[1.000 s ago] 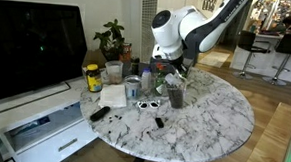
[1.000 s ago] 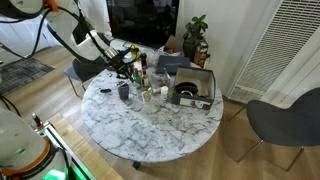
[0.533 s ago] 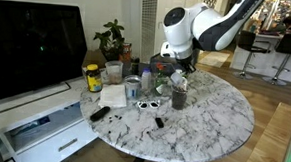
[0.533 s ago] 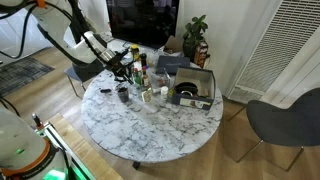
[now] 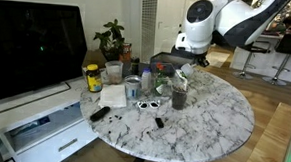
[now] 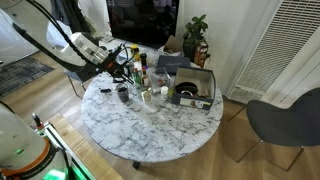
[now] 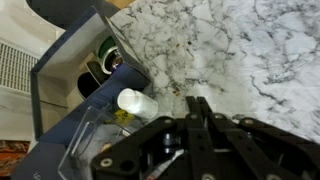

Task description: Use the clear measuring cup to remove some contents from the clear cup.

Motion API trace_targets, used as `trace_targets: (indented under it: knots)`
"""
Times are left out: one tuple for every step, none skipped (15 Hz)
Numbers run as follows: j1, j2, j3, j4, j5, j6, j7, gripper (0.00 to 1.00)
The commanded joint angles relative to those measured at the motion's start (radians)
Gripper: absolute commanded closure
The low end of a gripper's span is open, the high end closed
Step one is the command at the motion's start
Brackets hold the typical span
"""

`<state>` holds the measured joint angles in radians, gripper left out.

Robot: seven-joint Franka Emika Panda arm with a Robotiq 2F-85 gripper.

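Observation:
The clear cup (image 5: 178,94), tall and narrow with a dark lower part, stands near the middle of the marble table (image 5: 219,120); it also shows in an exterior view (image 6: 123,93). My gripper (image 5: 189,63) hangs above and a little to the right of the cup, clear of it, and shows in an exterior view (image 6: 113,63) too. In the wrist view its fingers (image 7: 197,106) are pressed together with nothing visible between them. I cannot make out the clear measuring cup for certain; something pale hangs at my gripper, above the clear cup's rim.
A yellow-lidded jar (image 5: 93,78), a wider pale clear container (image 5: 113,73), a silver can (image 5: 133,87) and small bottles crowd the table's back. A grey open box (image 6: 195,88) holds a dark round item. A white bottle (image 7: 137,102) lies below the wrist.
The arm has lifted up and moved to the right, away from the clear cup it was down at a second ago. The cup stays in place.

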<state>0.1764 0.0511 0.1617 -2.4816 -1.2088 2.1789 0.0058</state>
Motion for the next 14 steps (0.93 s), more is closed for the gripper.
trace_targets:
  knots:
    - [-0.027,-0.108,-0.021,-0.113,-0.134,0.087,0.139,0.99]
    - [-0.043,-0.122,-0.036,-0.135,-0.175,0.134,0.180,0.99]
    - [-0.058,-0.133,-0.052,-0.156,-0.222,0.180,0.226,0.99]
    - [-0.077,-0.139,-0.073,-0.174,-0.269,0.248,0.273,0.99]
    - [-0.096,-0.140,-0.094,-0.188,-0.325,0.301,0.322,0.99]
    - [-0.114,-0.142,-0.115,-0.200,-0.384,0.348,0.369,0.99]
    - [-0.138,-0.143,-0.141,-0.210,-0.486,0.399,0.435,0.99]
    - [-0.150,-0.156,-0.157,-0.215,-0.563,0.438,0.472,0.99]
    - [-0.166,-0.155,-0.172,-0.214,-0.650,0.470,0.525,0.99]
    - [-0.183,-0.143,-0.198,-0.203,-0.732,0.539,0.591,0.99]
    - [-0.199,-0.129,-0.224,-0.186,-0.814,0.617,0.665,0.99]
    - [-0.171,-0.118,-0.192,-0.182,-0.696,0.522,0.567,0.96]
    - [-0.184,-0.118,-0.210,-0.180,-0.753,0.570,0.613,0.96]
    - [-0.193,-0.118,-0.221,-0.180,-0.777,0.590,0.631,0.96]
